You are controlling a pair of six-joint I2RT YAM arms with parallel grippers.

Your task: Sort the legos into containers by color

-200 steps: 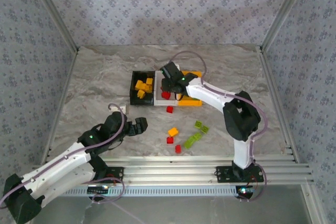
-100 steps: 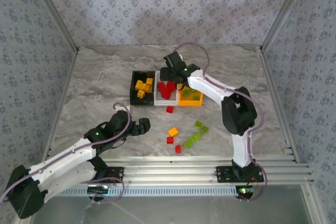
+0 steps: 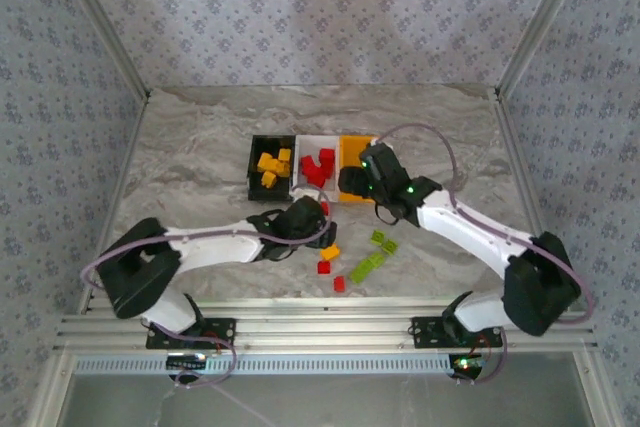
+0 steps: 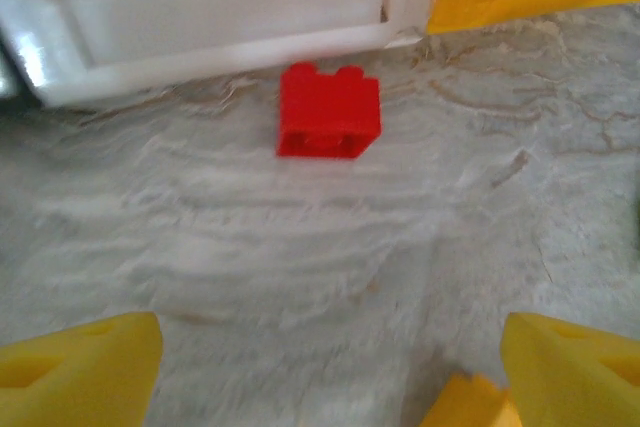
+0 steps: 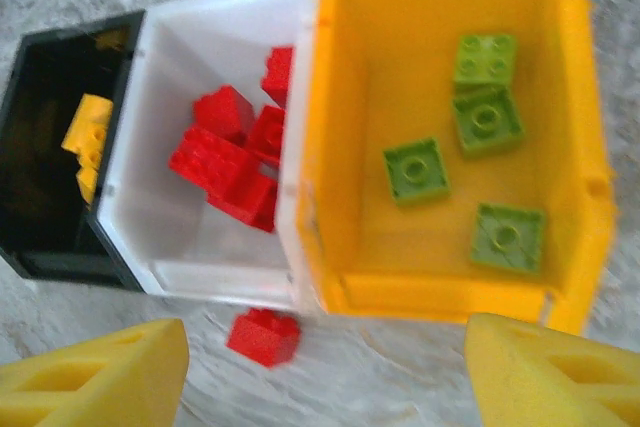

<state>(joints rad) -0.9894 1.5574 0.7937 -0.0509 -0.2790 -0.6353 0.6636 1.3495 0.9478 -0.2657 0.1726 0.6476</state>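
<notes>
Progress: sorting looks more than half done (my estimate from the counts).

- The black bin (image 5: 55, 262) holds yellow-orange bricks (image 5: 88, 127).
- The white bin (image 5: 190, 237) holds a heap of red bricks (image 5: 225, 162).
- The orange bin (image 5: 440, 299) holds four lime green bricks (image 5: 415, 169), flat, one studs up and three upside down.
- No colours are mixed in any bin, as far as the views show.

Left on the bench (image 3: 180, 167):

- A lone red brick (image 4: 329, 111) lies just beside the white bin's front corner, not touching it.
- Nearer the arm bases lie one loose orange brick (image 3: 330, 251), two loose red pieces (image 3: 324, 267) and a green cluster (image 3: 366, 267). The cluster's count is hard to read, maybe three or four.

Claws:

- The left claw (image 4: 325, 357) is low over the bench, jaws spread wide with nothing between them. The lone red brick is straight ahead and clear of the pads.
- The right claw (image 5: 330, 377) hangs over the front edge of the orange bin, jaws also apart and empty.

The lone red brick is small, glossy and two studs wide, the studs showing along its far edge. I cannot tell whether it sits upright or tipped over. I judge it hard, light and slick, so it is likely to skid if nudged off-centre. The bin wall close behind it leaves little room for the far finger.
</notes>
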